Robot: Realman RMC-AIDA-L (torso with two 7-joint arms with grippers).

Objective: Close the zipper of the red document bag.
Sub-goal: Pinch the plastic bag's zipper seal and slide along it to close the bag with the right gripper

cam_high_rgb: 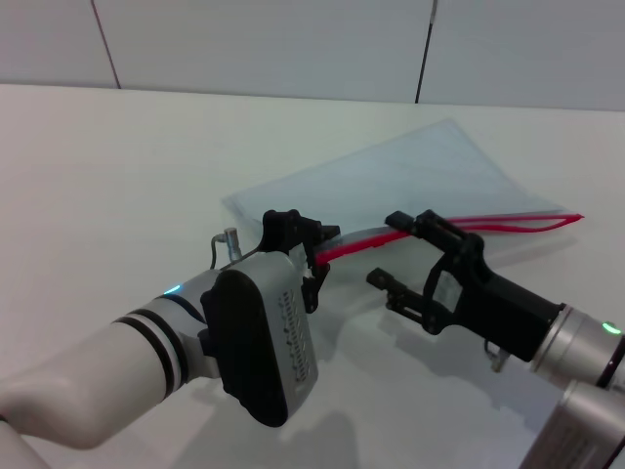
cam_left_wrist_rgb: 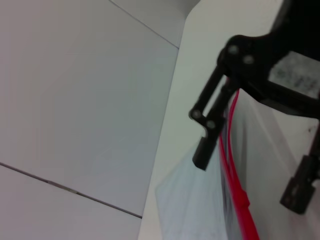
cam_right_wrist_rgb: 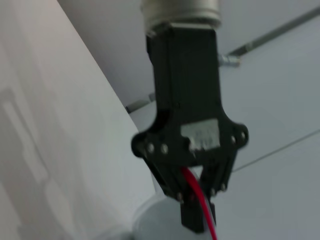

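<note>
White desk (cam_high_rgb: 117, 166) below pale wall panels (cam_high_rgb: 293, 44) with dark seams. Near the middle of the desk, toward 1 o'clock, the red document bag (cam_high_rgb: 420, 171): clear, flat, pale sheets inside, its near corner lifted off the surface. Along its near long edge, the zipper (cam_high_rgb: 488, 227), a thin red strip, parted into two strands toward 3 o'clock. At the 9 o'clock end of the strip, left end effector (cam_high_rgb: 311, 256), fingers pressed together on the zipper. Just beside it toward 3 o'clock, right end effector (cam_high_rgb: 400, 252), spread, one finger (cam_high_rgb: 410, 223) at the red strip, the other lower and apart from the bag.
</note>
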